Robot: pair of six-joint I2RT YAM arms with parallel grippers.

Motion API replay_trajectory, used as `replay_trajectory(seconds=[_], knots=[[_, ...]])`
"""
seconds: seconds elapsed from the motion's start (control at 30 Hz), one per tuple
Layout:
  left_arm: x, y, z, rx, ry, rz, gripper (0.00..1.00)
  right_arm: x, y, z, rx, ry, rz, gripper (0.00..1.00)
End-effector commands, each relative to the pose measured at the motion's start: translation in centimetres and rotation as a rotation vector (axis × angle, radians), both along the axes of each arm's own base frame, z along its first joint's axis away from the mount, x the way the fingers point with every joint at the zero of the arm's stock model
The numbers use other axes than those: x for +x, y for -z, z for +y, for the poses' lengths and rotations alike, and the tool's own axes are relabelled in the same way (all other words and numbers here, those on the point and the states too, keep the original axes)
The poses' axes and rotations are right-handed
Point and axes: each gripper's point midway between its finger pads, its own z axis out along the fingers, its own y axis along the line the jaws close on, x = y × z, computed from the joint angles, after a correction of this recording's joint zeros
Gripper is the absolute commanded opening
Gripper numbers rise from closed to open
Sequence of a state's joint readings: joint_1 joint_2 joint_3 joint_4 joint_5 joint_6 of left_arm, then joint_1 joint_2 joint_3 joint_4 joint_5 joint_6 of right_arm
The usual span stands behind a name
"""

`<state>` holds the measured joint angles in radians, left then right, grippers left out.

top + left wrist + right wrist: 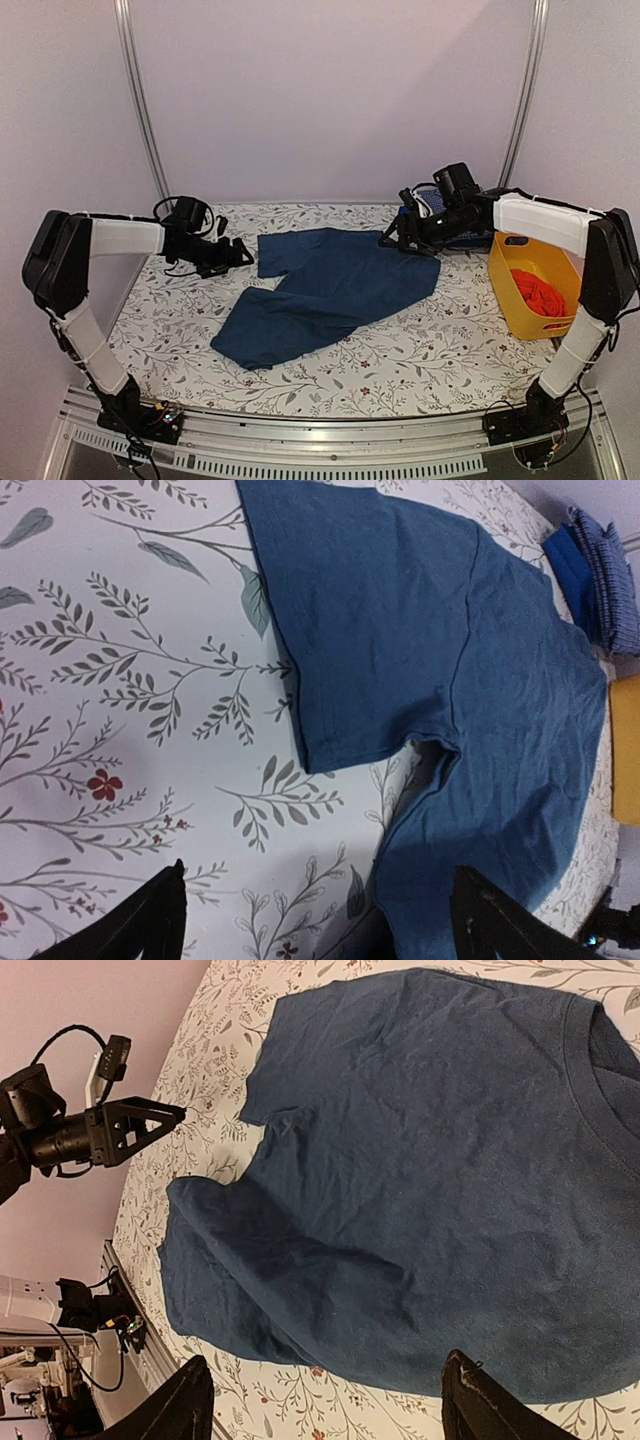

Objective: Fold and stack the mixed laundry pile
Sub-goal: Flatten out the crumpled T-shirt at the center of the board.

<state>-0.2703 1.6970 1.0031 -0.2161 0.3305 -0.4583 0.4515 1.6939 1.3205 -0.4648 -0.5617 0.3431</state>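
- Top view: blue T-shirt (pixel 330 295) lies spread on the floral table (pixel 420 355), mid-table, lower part wrinkled and angled toward the near left.
- Left gripper (pixel 245 252) sits low, just beside the shirt's left sleeve, jaws spread, holding nothing.
- Right gripper (pixel 385 240) is at the shirt's far right corner, jaws spread, nothing pinched.
- Folded blue check shirt (pixel 432 200) is behind the right gripper. Yellow basket (pixel 505 290) stands at the table's right edge with the red-orange cloth (pixel 538 292) inside.
- Left wrist: fingers (pixel 140 920) wide apart. The sleeve and side seam lie flat ahead, with the check shirt at the far corner.
- Right wrist: fingers (pixel 490 1400) wide apart over the shirt's edge. The collar is at upper right, and the left gripper is visible beyond the sleeve.
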Motion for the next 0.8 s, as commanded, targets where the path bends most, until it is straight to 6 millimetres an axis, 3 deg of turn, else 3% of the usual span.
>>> replay_trajectory(seconds=[0.0,0.27,0.43,0.57,0.67,0.77], knots=[[3.7,0.4,-2.4,-0.037,0.050,-0.006,0.88,0.2,1.2,0.6,-0.006,-0.019,0.029,0.77],[9.6,4.7,-3.4,0.108,0.023,0.037,0.83,0.2,2.2,-0.5,-0.083,0.008,0.041,0.77],[11.5,8.0,-4.5,0.270,0.030,0.071,0.85,0.7,1.7,-2.1,-0.098,0.059,0.037,0.78],[12.5,10.0,-5.6,0.383,0.049,0.089,0.82,1.5,0.8,-4.6,-0.101,0.127,0.024,0.79],[13.1,10.9,-6.7,0.431,0.082,0.090,0.69,2.1,0.0,-6.0,-0.099,0.158,0.008,0.79],[13.7,10.4,-8.7,0.387,0.144,0.074,0.40,2.5,-0.8,-6.5,-0.108,0.156,-0.022,0.80]])
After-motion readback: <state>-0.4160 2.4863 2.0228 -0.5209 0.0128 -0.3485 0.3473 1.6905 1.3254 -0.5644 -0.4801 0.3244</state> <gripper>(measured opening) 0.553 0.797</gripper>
